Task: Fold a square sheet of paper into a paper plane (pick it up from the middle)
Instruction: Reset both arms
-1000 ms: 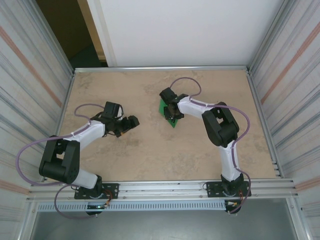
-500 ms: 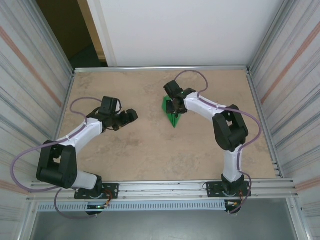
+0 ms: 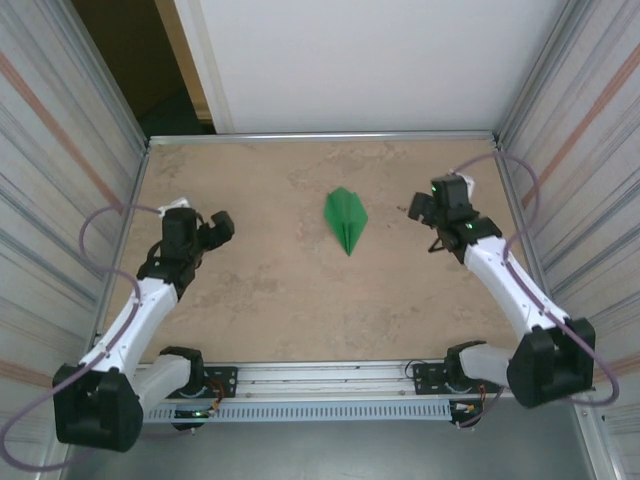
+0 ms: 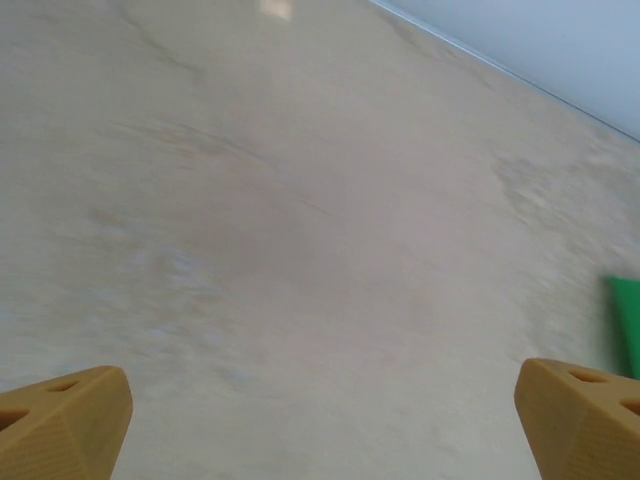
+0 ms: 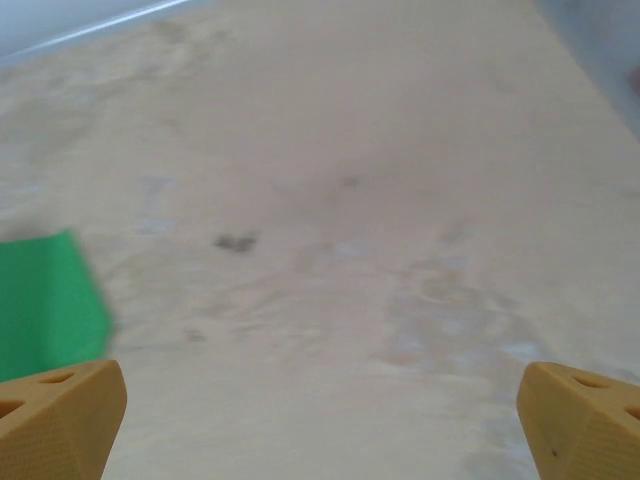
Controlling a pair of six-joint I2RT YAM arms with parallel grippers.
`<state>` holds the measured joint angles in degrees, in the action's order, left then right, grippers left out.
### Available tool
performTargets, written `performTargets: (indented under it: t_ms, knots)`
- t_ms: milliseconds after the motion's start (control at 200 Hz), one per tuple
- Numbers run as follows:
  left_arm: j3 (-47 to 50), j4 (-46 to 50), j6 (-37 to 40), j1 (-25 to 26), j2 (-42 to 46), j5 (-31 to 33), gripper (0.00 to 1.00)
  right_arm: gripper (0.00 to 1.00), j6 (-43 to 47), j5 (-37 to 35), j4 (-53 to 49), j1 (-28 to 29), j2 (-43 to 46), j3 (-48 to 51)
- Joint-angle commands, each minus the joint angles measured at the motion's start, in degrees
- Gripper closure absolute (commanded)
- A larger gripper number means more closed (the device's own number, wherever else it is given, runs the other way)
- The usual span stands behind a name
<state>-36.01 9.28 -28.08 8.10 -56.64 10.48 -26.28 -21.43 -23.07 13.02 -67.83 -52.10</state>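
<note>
Silver metal rail [image 3: 330, 372] ran along the near edge of the table, and both arms were bolted to it. From there the tan, stone-look table top [image 3: 300, 310] spread out. The white-and-black left arm [image 3: 140, 300] reached up the left side, with a thin purple cable [image 3: 100, 225] looping beside it. The white-and-black right arm [image 3: 510, 285] reached up the right side.

A bit farther on, the left claw [image 3: 222, 227] hung over the left part of the table. Its camera showed its orange-yellow fingers [image 4: 65, 425] spread wide apart, with only bare table between them. The right claw [image 3: 418, 208] hung over the right part. Its orange-yellow fingers [image 5: 60, 420] were spread wide apart too, and they held nothing.

Between the two claws, and well apart from both, the bright-green paper plane [image 3: 345, 215] lay flat on the table. It was a narrow dart with a crease down its middle, and its sharp tip pointed toward the near edge. A blurry green piece of it showed at the edge of each wrist camera's view.

Farthest away stood a plain white wall [image 3: 380, 60], with a dark doorway [image 3: 130, 70] to its left.
</note>
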Motion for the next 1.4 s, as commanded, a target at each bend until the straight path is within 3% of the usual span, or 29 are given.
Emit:
performTargets:
  t_ms: [0,135,241,506,671,862,1007,1112,1203,1313,1398]
  knots:
    - [6.1,-8.4,5.7,-1.3,3.4,11.8,0.01,0.01,3.2,-4.9,7.3,-5.3,5.8,8.3]
    - [13.2,-20.9,13.6,-1.5,3.3,15.4,0.01,0.01,0.2,-4.6,16.6,-13.5,10.8,18.7]
    - [16.9,-31.1,18.8,-1.6,0.5,15.0,0.01,0.01,0.9,0.7,27.4,-18.7,12.2,26.1]
    - [18.0,-47.0,30.3,-2.2,-12.5,3.1,0.01,0.01,7.2,2.2,48.0,-18.3,4.6,32.5]
    - [17.6,-53.1,30.8,-4.8,-17.8,-4.5,0.01,0.01,15.2,1.1,58.7,-14.0,-4.5,31.6]
    - [18.7,-61.5,29.2,-9.3,-24.4,-13.1,0.01,0.01,16.2,7.5,69.5,-15.1,-13.5,32.6]
    - [17.4,-64.6,29.7,-9.5,-30.1,-14.5,0.01,0.01,17.3,11.4,70.9,-15.4,-16.2,31.8]
    - [15.5,-59.6,29.7,-9.5,-29.5,-14.8,0.01,0.01,18.1,11.7,75.7,-15.1,-20.4,32.2]
    - [14.2,-57.4,29.6,-9.5,-29.5,-14.5,0.01,0.01,18.4,10.7,72.6,-14.5,-20.1,30.7]
    - [12.2,-54.1,31.7,-6.4,-30.0,-9.4,0.01,0.01,18.6,10.1,72.0,-14.2,-20.4,30.4]
    - [12.4,-54.7,31.7,-6.5,-30.1,-9.7,0.01,0.01,18.7,9.8,71.4,-14.0,-20.4,30.1]
